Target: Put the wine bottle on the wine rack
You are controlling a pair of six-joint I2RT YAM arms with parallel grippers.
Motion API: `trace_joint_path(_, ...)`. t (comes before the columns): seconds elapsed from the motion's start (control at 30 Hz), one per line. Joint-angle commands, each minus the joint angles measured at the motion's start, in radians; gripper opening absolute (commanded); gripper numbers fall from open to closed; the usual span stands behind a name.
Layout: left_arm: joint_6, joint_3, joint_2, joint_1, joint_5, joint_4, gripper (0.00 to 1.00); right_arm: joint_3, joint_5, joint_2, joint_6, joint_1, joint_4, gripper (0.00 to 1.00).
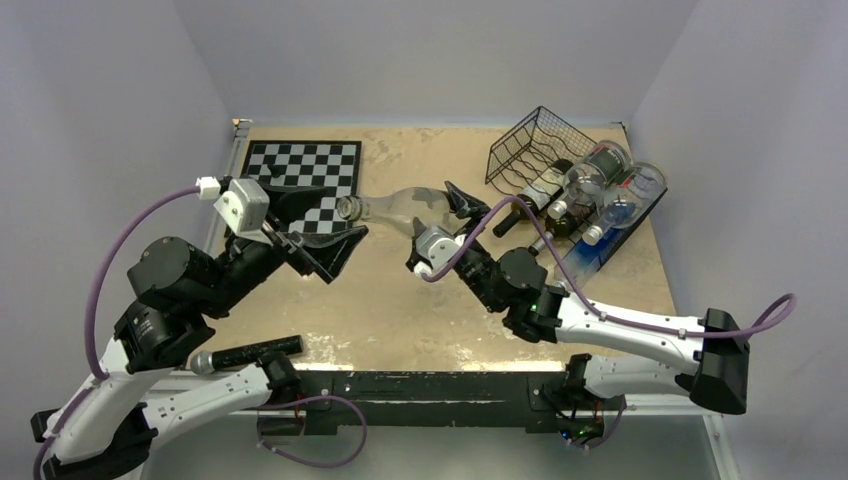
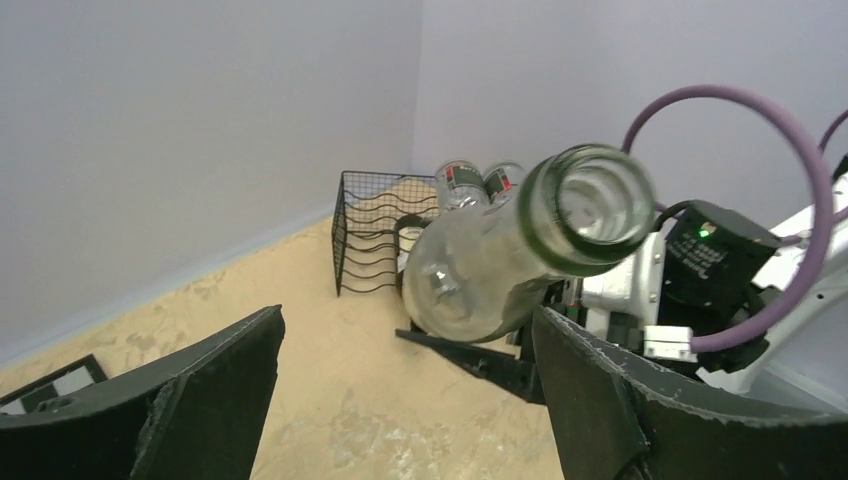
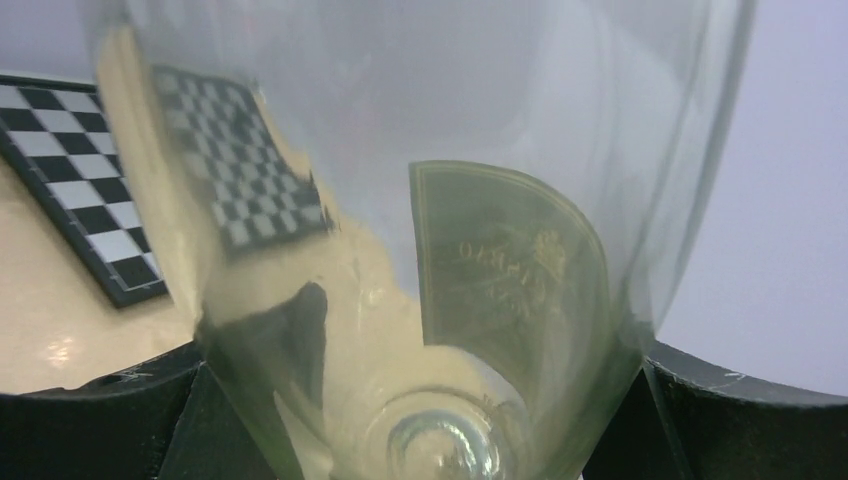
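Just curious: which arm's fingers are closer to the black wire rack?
Right. The right fingers, gripping the clear bottle, are mid-table near the wine rack; the left fingers hang farther off, by the chessboard.

The left arm climbs from its base, folds at the elbow and reaches forward. Its wrist is turned so the left gripper [image 1: 322, 226] faces right, jaws spread wide and gripping nothing. The right arm stretches low and leftward from its base, forearm slanting away. The right gripper [image 1: 441, 222] is clamped on the bottle [image 1: 398, 207], one finger on its far side and one on its near side.
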Motion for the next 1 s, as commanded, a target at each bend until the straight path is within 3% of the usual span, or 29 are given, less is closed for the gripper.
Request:
trace_joint_path(0.0, 0.012, 0.024, -0.036, -0.005, -0.101, -0.045, 0.97, 0.092, 0.037, -0.07, -0.207, 0.004, 0.206, 0.0)
trace_joint_path(0.17, 0.036, 0.114, -0.095, -0.005, 0.002, -0.181, 0.97, 0.07, 0.086, -0.074, -0.402, 0.004, 0.265, 0.0)
trace_joint_path(0.3, 0.015, 0.206, -0.111, -0.005, 0.125, -0.31, 0.98, 0.048, 0.108, -0.078, -0.465, 0.004, 0.282, 0.0)
trace_joint_path(0.53, 0.005, 0.189, -0.157, -0.005, 0.017, -0.283, 0.99, 0.009, 0.129, -0.022, -0.596, 0.004, 0.384, 0.0)
trace_joint_path(0.73, 0.04, 0.207, -0.031, -0.005, -0.002, -0.315, 0.99, -0.008, 0.12, 0.033, -0.682, 0.041, 0.409, 0.0)
trace_joint_path(0.97, 0.115, 0.362, 0.192, -0.005, -0.045, -0.574, 0.87, 0.026, 0.141, 0.064, -0.687, 0.094, 0.301, 0.0)
